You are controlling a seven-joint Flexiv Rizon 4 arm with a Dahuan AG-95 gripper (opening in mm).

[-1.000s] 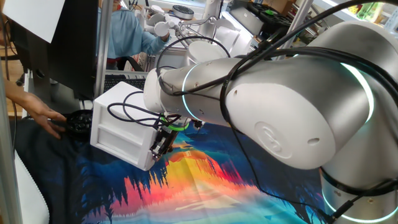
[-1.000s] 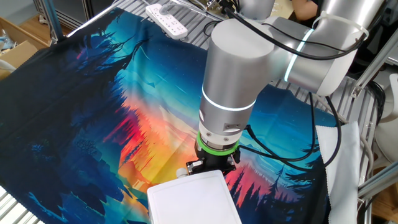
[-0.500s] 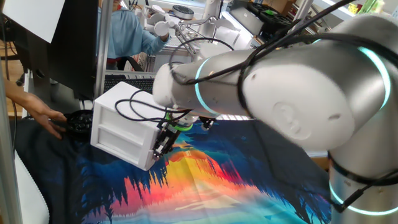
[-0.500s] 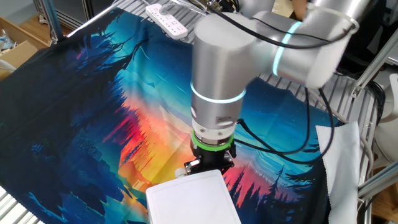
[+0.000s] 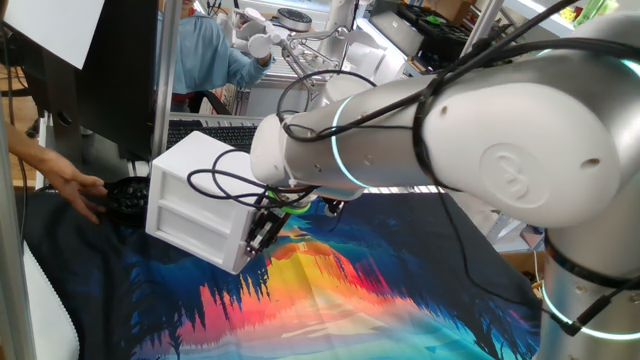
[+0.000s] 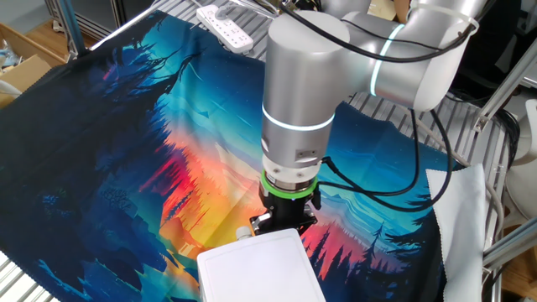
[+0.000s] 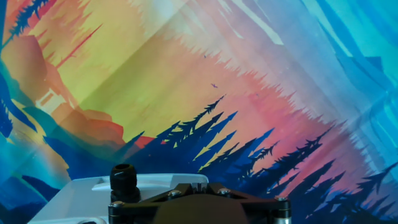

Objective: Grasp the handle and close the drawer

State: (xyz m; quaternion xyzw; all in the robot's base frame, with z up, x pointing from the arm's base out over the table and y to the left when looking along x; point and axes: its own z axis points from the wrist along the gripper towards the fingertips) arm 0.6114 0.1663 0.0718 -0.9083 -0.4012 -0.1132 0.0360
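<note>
The small white cabinet (image 5: 195,205) stands on the colourful cloth, and its top also shows in the other fixed view (image 6: 262,268). My gripper (image 5: 262,232) is pressed against the lower part of the cabinet's front, where the drawer sits. The dark fingers are held close together there. The handle is hidden between them, and the drawer front looks flush with the cabinet. In the other fixed view the gripper (image 6: 281,221) sits right at the cabinet's front edge. The hand view shows cloth, the dark gripper body (image 7: 199,205) and part of the white cabinet.
A person's hand (image 5: 65,190) rests by a dark object at the cabinet's back left. A white power strip (image 6: 225,27) lies at the far edge of the cloth. A metal frame post (image 5: 165,70) stands behind the cabinet. The arm's large links hang over the right side.
The arm's upper links have swung and risen, while the gripper has stayed at the cabinet's front. The cabinet has not moved.
</note>
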